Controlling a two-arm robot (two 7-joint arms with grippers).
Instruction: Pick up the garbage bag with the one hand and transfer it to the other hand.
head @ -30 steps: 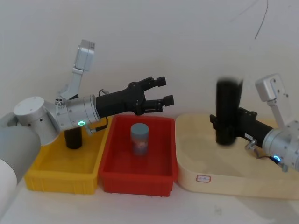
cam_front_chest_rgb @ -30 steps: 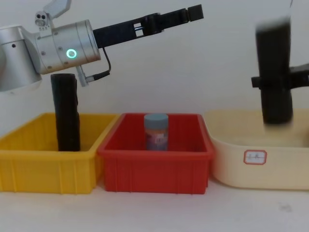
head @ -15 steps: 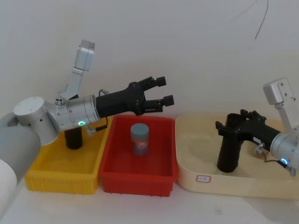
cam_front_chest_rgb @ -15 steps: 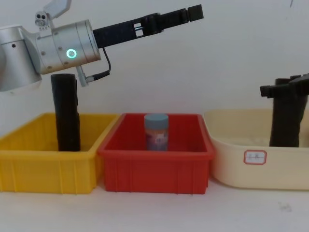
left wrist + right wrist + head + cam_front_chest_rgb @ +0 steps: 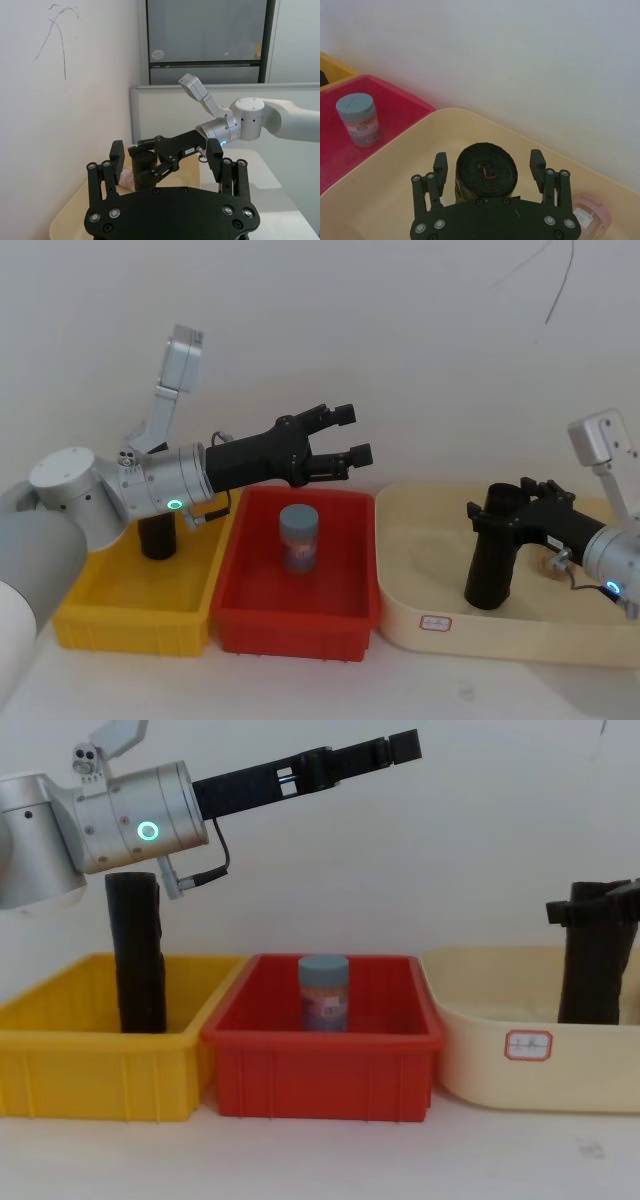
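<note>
The garbage bag (image 5: pixel 490 560) is a matte-black roll standing upright in the cream tray (image 5: pixel 420 570). The chest view shows the garbage bag (image 5: pixel 592 970) at the far right. My right gripper (image 5: pixel 500 502), with the blue ring light, straddles the roll's top and is open. In the right wrist view its fingers (image 5: pixel 440 167) stand off the garbage bag (image 5: pixel 486 170) with a gap on each side. My left gripper (image 5: pixel 352 432), green-lit, hangs open high over the red bin (image 5: pixel 290 625) with nothing in it. It also shows in the chest view as the left gripper (image 5: pixel 400 745).
A look-alike black roll (image 5: pixel 156 537) stands in the yellow bin (image 5: pixel 120 625) at the left. A blue-lidded jar (image 5: pixel 298 537) stands in the red bin. A pink-lidded jar (image 5: pixel 590 212) lies in the cream tray behind the right gripper. The wall is close behind the bins.
My right gripper lowered the garbage bag from the air into the cream tray, then opened and let it go. The left arm has not moved.
</note>
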